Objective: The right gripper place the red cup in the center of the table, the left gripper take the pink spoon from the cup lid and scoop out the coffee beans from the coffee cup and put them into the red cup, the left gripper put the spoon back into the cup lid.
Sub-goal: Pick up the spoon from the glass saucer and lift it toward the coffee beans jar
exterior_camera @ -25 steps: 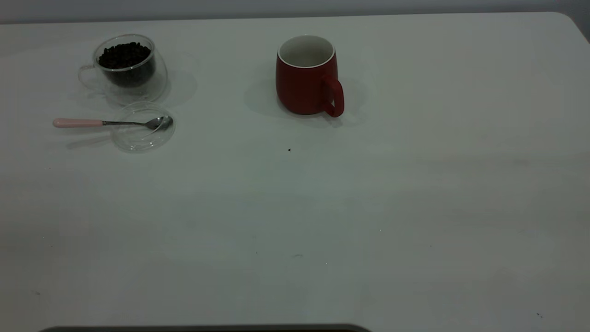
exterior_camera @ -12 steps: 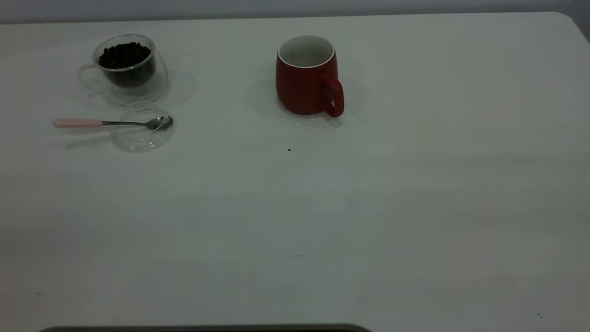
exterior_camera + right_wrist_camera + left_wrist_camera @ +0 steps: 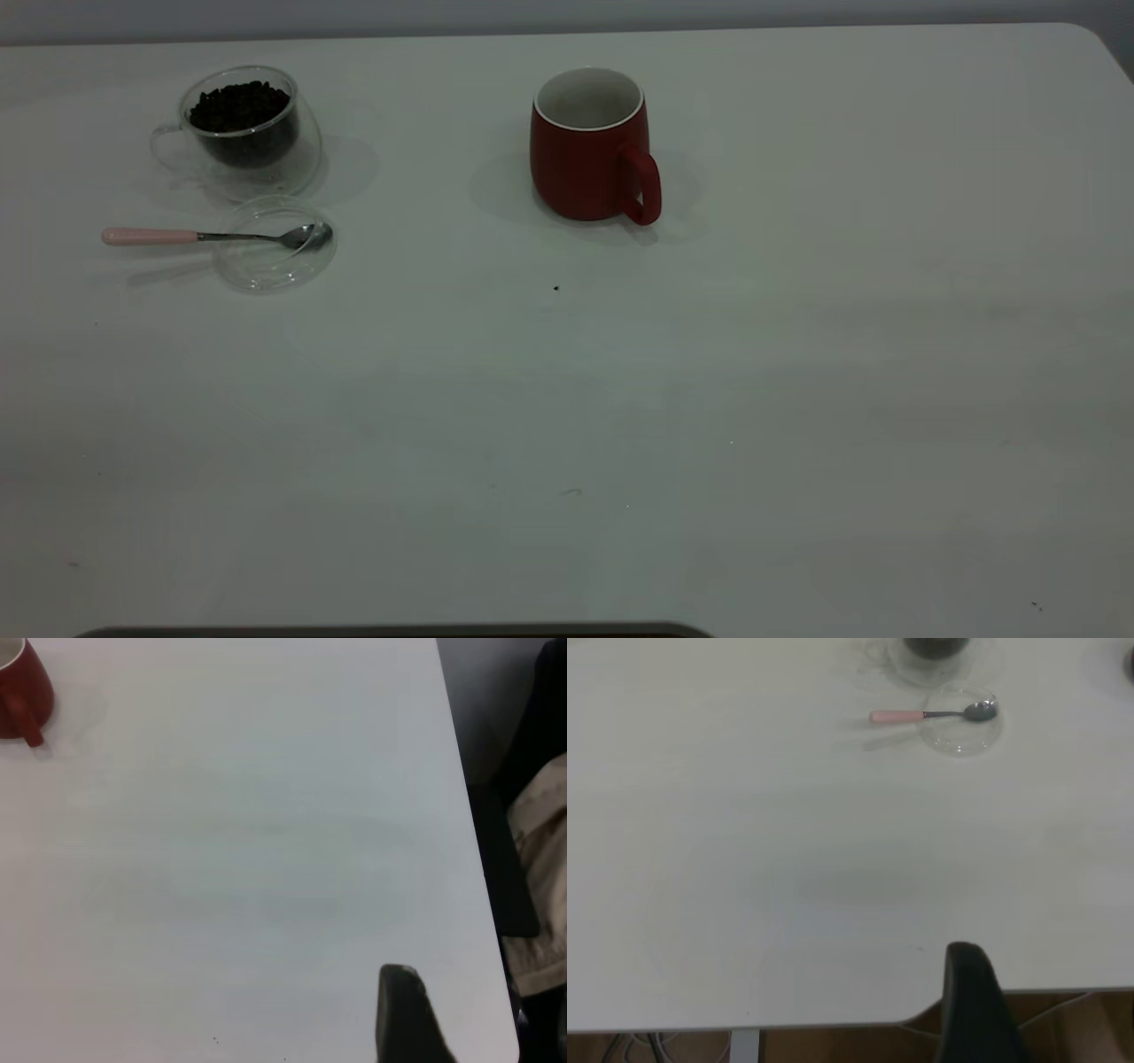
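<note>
Well back from everything, my left gripper [image 3: 976, 1010] hangs over the near edge of the table [image 3: 620, 399]; only one dark finger shows in its wrist view, so I cannot tell how those jaws stand. My right gripper [image 3: 403, 1014] sits near the table's right edge, and its jaws I cannot tell either. Between me and the objects lies a broad bare stretch of tabletop. The red cup [image 3: 592, 146] stands upright near the far edge, about mid-width, handle toward me and to the right. Far left, the coffee cup [image 3: 244, 128] holds the coffee beans [image 3: 239, 105]. Just in front, the cup lid [image 3: 276, 245] carries the pink spoon [image 3: 213, 236], handle jutting left.
</note>
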`<state>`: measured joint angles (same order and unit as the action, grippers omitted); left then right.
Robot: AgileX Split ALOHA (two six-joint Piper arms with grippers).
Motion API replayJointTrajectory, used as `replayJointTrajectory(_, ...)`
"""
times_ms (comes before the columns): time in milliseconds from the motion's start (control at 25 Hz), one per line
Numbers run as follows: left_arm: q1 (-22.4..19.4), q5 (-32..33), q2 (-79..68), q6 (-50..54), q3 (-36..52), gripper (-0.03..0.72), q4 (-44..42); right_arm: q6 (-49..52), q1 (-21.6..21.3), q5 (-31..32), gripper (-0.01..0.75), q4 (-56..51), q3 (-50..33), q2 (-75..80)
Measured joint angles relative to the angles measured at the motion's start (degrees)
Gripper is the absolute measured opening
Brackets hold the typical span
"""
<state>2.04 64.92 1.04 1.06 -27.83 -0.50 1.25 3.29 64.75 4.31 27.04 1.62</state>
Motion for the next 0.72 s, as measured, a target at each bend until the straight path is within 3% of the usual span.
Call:
replayJointTrajectory(480,0.0,0.1,-0.3,3.0,-0.3,0.480,0.0,0.0,0.0,0.0,0.440,0.0,0.0,0.0)
replayJointTrajectory(720,0.0,-2.2,-12.7,5.9,-2.8,0.480,-0.2,0.0,0.0,0.0,0.440,0.0,0.0,0.0)
